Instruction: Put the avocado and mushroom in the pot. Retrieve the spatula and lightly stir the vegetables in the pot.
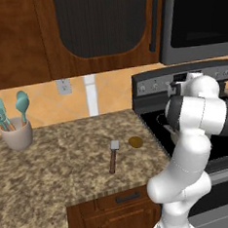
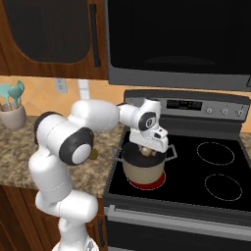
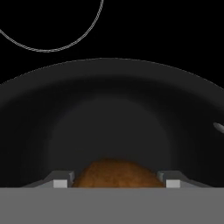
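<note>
My gripper (image 2: 146, 153) hangs just over the mouth of the pot (image 2: 143, 169), which stands on the stove's front left burner. It is shut on the pale tan mushroom (image 2: 146, 151). In the hand view the mushroom (image 3: 116, 173) looks browner and sits between the two fingertips (image 3: 61, 183), above the pot's dark inside (image 3: 112, 118). The olive-brown avocado (image 1: 135, 142) lies on the granite counter near the stove. Just left of it is the spatula (image 1: 113, 156), blade pointing to the wall. The avocado (image 2: 93, 154) peeks out behind my elbow in the right base view.
A beige cup with teal utensils (image 1: 16, 134) stands at the counter's back left. The burner under the pot glows red (image 2: 145, 184). Two more burners (image 2: 215, 152) lie to the right. A microwave (image 2: 181, 44) hangs over the stove.
</note>
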